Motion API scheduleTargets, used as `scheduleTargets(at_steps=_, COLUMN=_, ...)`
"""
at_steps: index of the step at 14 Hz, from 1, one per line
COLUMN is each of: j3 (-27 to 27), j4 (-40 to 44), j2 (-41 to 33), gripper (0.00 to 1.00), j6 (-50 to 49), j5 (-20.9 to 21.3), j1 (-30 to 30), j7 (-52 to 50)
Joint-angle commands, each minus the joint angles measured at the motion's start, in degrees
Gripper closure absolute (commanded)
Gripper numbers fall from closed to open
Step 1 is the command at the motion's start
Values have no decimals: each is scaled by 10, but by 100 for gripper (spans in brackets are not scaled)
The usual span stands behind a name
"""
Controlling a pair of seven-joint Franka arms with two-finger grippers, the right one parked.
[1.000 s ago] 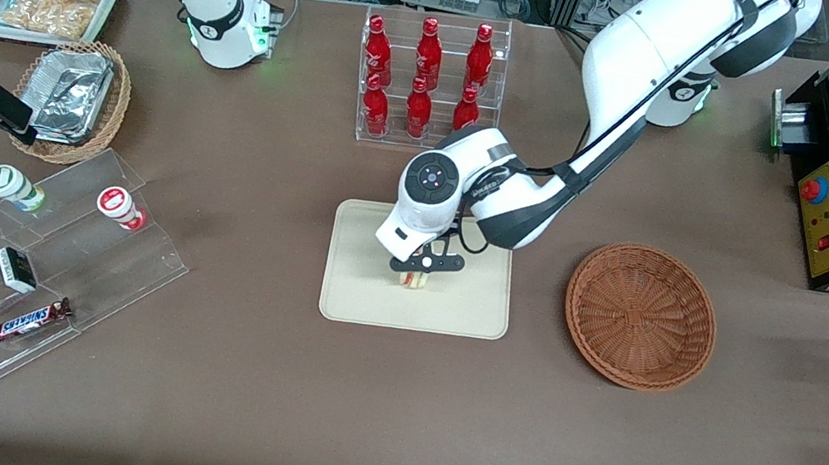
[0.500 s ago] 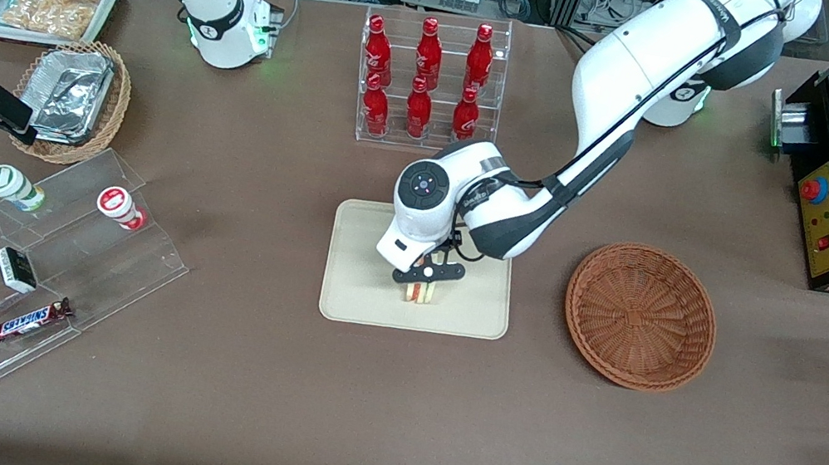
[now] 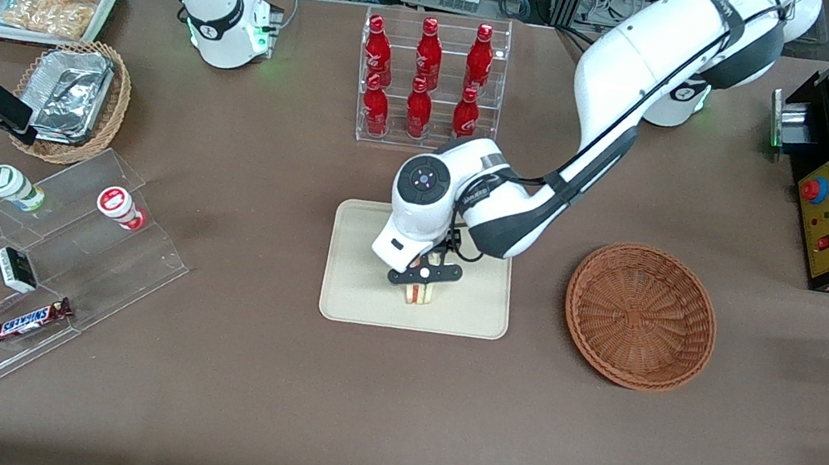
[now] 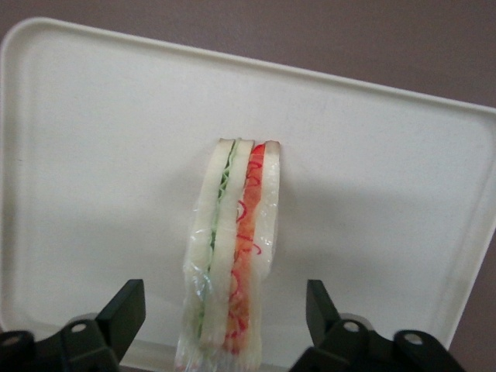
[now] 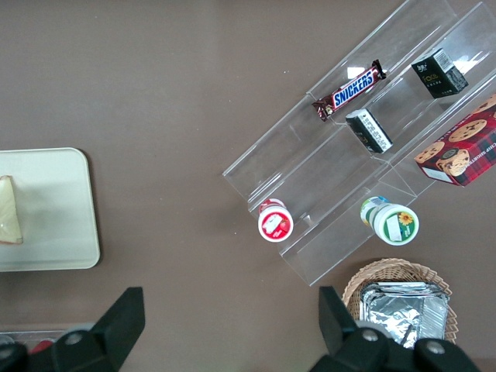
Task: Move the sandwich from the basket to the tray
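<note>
Sandwich point(image 4: 232, 256) is seen standing on edge on the tray point(image 3: 354, 290), the basket point(image 3: 640, 317) left bare. Claw point(image 3: 423, 274) hangs just above it, fingers apart and clear of the bread; only withdrawal is judged to remain.

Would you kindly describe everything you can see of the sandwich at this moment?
The sandwich is a wedge of pale white bread with green and red-orange filling stripes along its cut edge, seemingly wrapped in clear film. It stands on edge on the cream tray, near its middle. The left arm's tool sits just above it, open, with a finger on either side and neither touching the bread.
</note>
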Motion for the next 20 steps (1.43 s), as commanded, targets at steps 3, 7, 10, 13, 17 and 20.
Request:
scheduleTargets(at_steps=3, j3=5, j4=-10, j2=-98, gripper=0, j6=-79, j5=8, j1=36, j7=-9)
scheduleTargets(at_steps=7, j3=2, j4=-44, j2=-148, gripper=0, j6=-113, j5=5, j1=103, j7=14)
scheduleTargets(at_steps=10, j3=-1, j4=-89, j2=-183, gripper=0, j6=-110, j5=-5, j1=155, j7=74)
scheduleTargets(at_steps=13, j3=-1, j4=-135, j2=-233, gripper=0, j6=-114, j5=-42, j1=207, j7=164)
scheduleTargets(at_steps=17, j3=-1, j4=-208, j2=-318, gripper=0, j6=-123, j5=-83, j1=271, j7=286)
scheduleTargets(at_steps=20, j3=25, j4=-231, j2=-377, gripper=0, j6=-172, j5=-150, j1=304, j7=433)
